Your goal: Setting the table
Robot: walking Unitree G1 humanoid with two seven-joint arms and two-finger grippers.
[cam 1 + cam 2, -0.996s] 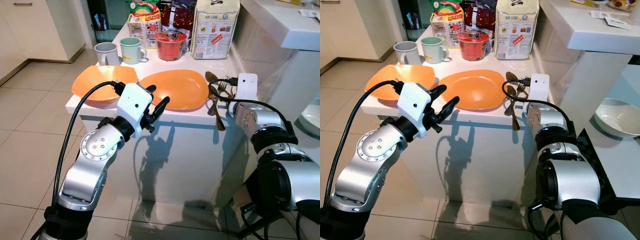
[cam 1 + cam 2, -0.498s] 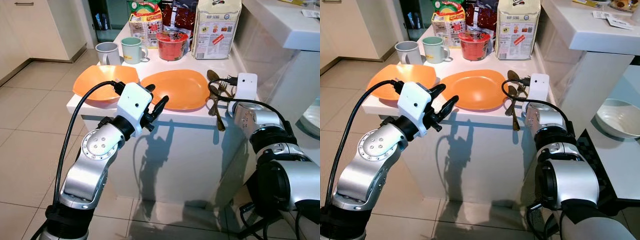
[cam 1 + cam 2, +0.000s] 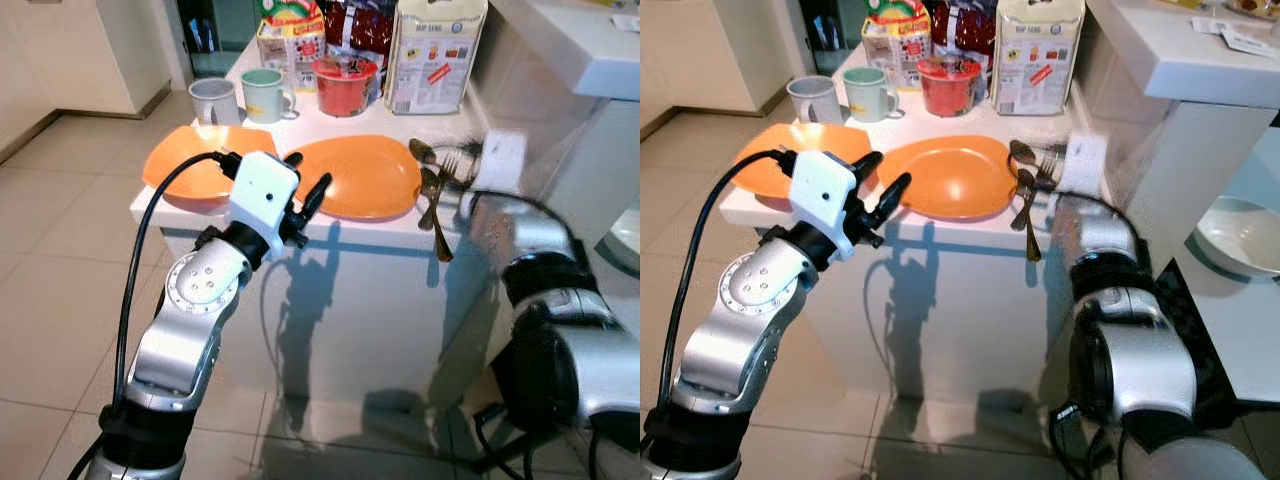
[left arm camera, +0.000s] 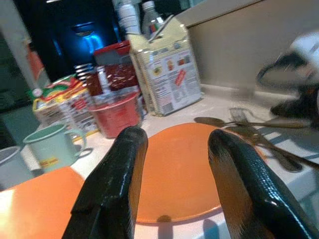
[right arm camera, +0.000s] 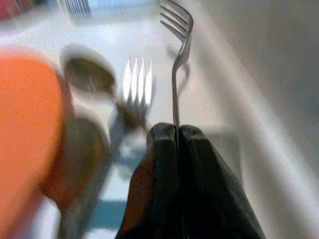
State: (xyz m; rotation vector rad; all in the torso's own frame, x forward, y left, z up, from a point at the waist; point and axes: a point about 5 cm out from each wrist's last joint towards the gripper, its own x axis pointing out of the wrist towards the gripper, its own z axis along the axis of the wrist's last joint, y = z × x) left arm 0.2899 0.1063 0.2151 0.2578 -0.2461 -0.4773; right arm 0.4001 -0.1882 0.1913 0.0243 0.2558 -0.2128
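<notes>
Cutlery (image 3: 433, 190) lies in a loose pile on the white bench (image 3: 300, 225) just right of the round orange plate (image 3: 358, 177) in the left eye view, one long brown handle jutting past the bench's front edge; the left claw (image 3: 303, 193) hovers spread at that edge in front of the plates, holding nothing, and the right arm is smeared by motion blur, so its claw cannot be made out there. In the right eye view a second orange plate (image 3: 795, 158) sits to the left, with mugs (image 3: 840, 95) and food packets behind. In the left wrist view the two black fingers (image 4: 115, 189) stand apart, framing the round plate. In the right wrist view the right claw (image 5: 178, 130) is pressed together on a thin metal fork (image 5: 179, 45), pinching its stem with the tines raised above the blurred pile. The fork looks light, stiff and slippery, likely to swivel in so narrow a pinch; a hold nearer mid-handle seems steadier. How many pieces remain is hard to tell.
</notes>
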